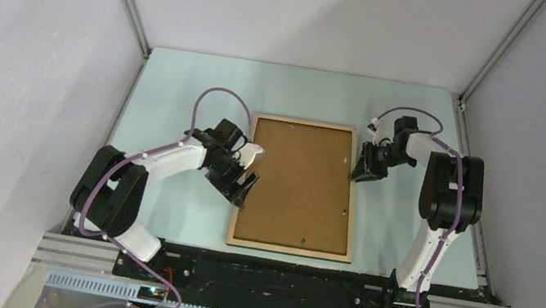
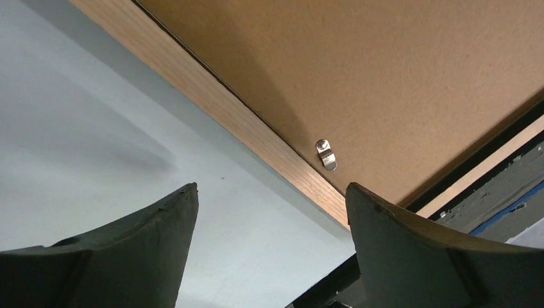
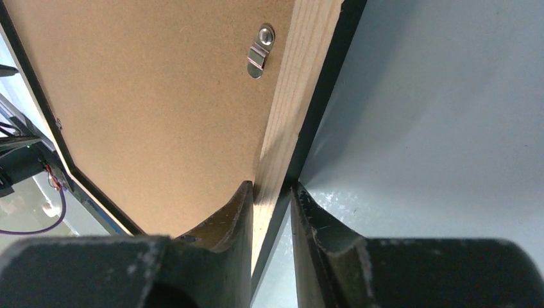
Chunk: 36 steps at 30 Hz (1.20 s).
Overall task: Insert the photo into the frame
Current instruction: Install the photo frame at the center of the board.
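where the two arms are bolted at the near edge of the table (image 1: 179, 98), the frame (image 1: 288, 248) lies just beyond them, midway between the arms. it is face down, with its light wood back upward and a plain brown backing board (image 1: 298, 183) filling it. the left gripper (image 1: 244, 189) sits at the frame's left rail, toward the near corner. its jaws are spread wide and released, grasping nothing. in the left wrist view the wood rail runs across the gap between the dark fingers (image 2: 147, 244), and a small metal turn clip (image 2: 326, 154) shows on the board just past them. farther back, the right gripper (image 1: 360, 170) is clenched on the frame's right rail, toward the far corner. one finger (image 3: 224, 224) presses the wood back and the other the black outer edge. another clip (image 3: 260, 51) lies on the board beyond the fingertips.
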Tool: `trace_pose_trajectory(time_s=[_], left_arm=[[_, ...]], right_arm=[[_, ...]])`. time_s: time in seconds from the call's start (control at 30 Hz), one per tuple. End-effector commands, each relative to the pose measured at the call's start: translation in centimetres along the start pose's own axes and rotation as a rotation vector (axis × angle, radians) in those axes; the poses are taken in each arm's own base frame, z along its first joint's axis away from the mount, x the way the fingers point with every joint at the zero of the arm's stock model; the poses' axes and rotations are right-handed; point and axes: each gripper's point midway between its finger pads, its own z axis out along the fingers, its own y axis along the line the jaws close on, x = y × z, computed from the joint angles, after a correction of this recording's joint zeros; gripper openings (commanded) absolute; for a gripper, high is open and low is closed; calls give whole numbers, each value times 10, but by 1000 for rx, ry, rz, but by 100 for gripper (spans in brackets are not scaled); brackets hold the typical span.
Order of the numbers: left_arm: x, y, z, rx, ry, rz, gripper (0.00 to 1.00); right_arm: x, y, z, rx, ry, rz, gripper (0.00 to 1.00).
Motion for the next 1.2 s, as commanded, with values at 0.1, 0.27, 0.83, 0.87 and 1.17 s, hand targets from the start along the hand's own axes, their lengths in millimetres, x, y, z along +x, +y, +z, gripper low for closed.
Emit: trace_pose_trajectory(time_s=[0.1,0.27,0.83,0.87,1.17], left_arm=[[4,-9,2,6,1,83,90],[4,-11,4,-17,12,111,90],[0,-20,14,-49,19,172,90],[-2,-22,15,-48,19,181,89],[-12,-21,24,-148,30,225,83]], right_arm=[[-6,12,2,-35,1,-53,4],[-6,13,3,-40,-1,-49,4],[-6,15,2,-56,-4,-47,3],[-6,14,2,-55,-4,-45,3],[-6,13,2,-59,-6,-39,3]])
